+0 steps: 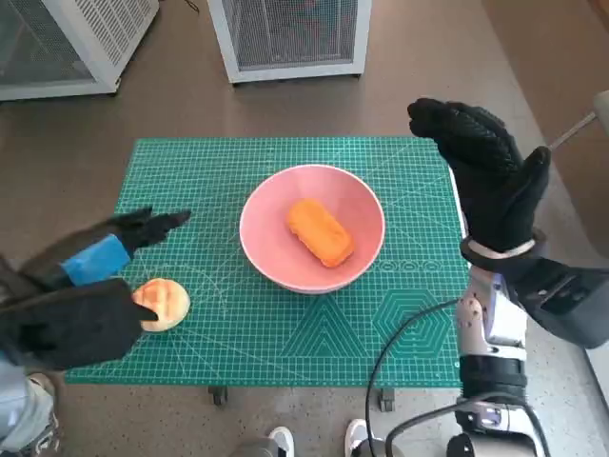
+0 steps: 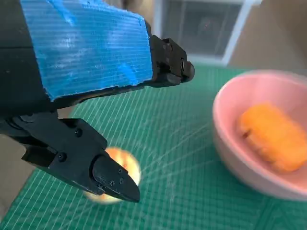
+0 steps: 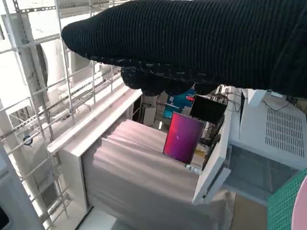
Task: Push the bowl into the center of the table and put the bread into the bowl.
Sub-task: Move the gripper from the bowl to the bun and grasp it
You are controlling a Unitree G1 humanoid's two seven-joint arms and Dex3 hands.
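the pink bowl (image 1: 312, 228) is seated mid-mat with orange bread (image 1: 321, 231) inside; a round bun (image 1: 163, 304) remains under the spread, empty left hand (image 1: 90, 286); the right hand (image 1: 485, 171) is raised clear, spread, empty

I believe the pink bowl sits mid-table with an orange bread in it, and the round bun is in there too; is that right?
Not quite: the bun is not in the bowl. It lies on the mat by the left robot hand, as the head view shows. The orange bread is in the bowl.
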